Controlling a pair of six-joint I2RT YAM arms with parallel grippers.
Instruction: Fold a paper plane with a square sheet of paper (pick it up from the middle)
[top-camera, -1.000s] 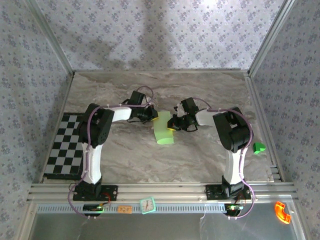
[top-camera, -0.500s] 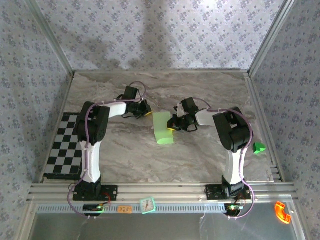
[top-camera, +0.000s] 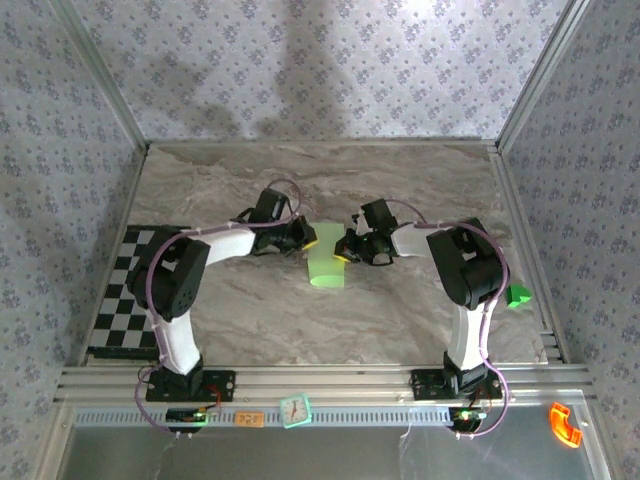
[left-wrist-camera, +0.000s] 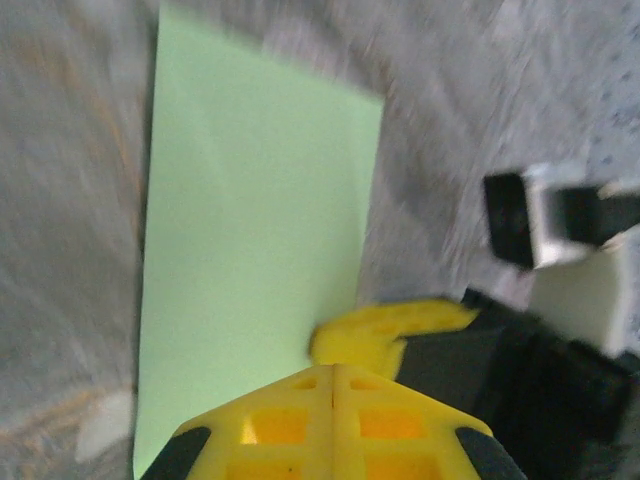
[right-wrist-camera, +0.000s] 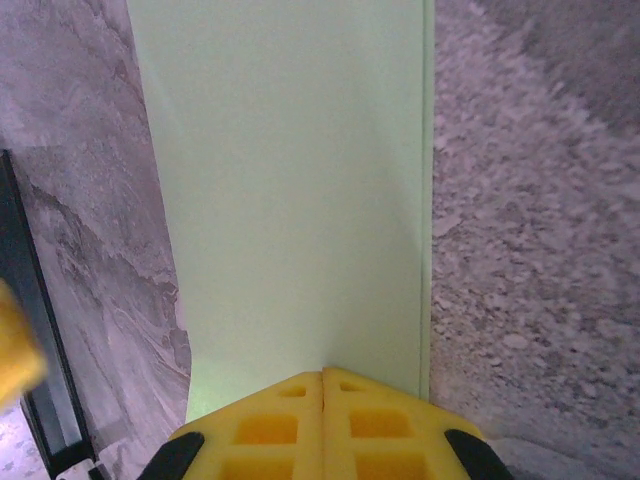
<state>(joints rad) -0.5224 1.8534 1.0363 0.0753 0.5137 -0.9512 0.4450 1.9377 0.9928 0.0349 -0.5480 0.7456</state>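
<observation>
Right wrist view: my right pincer (right-wrist-camera: 322, 378) and left pincer (left-wrist-camera: 333, 372) are both closed, the left in the air and the right at one edge of the folded square sheet of paper (right-wrist-camera: 290, 190); I'd press evenly along its crease

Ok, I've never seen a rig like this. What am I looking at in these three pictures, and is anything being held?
Two robot arms are bolted at the near edge of a marble-patterned table. The wide picture looks down from above and behind them. The other two come from a camera on each wrist, so the yellow fingers at the bottom are that arm's own. A pale green sheet of paper, folded over, sits between the arms. The right pincer is closed at the paper's edge and seems to pinch it. The left pincer is closed too, its tips in the air near the paper. A small green block and a checkered mat lie off to the sides.
</observation>
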